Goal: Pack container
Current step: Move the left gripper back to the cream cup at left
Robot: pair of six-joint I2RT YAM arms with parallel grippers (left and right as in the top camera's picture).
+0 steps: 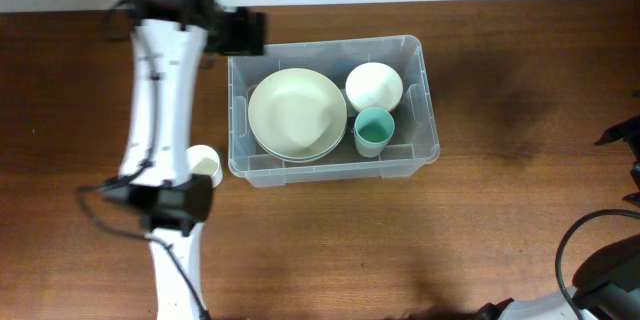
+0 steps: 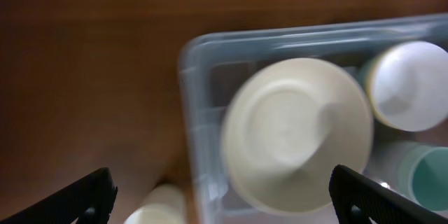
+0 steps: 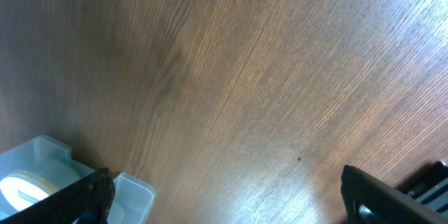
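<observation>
The container (image 1: 425,100), a clear plastic bin, stands mid-table. Inside it are a large cream bowl (image 1: 297,113), a small white bowl (image 1: 374,86) and a teal cup (image 1: 373,132). A cream cup (image 1: 205,165) stands on the table by the bin's front left corner, partly under my left arm. My left gripper (image 1: 243,32) hovers at the bin's back left corner, open and empty. In the left wrist view (image 2: 220,182) its fingers are spread over the bin's left end (image 2: 199,133), with the cream cup (image 2: 157,210) below. My right gripper (image 3: 225,182) is open and empty over bare table.
The table is dark brown wood. The right arm's dark parts and cables (image 1: 620,140) show at the overhead view's right edge. A corner of the bin (image 3: 133,192) shows at the lower left of the right wrist view.
</observation>
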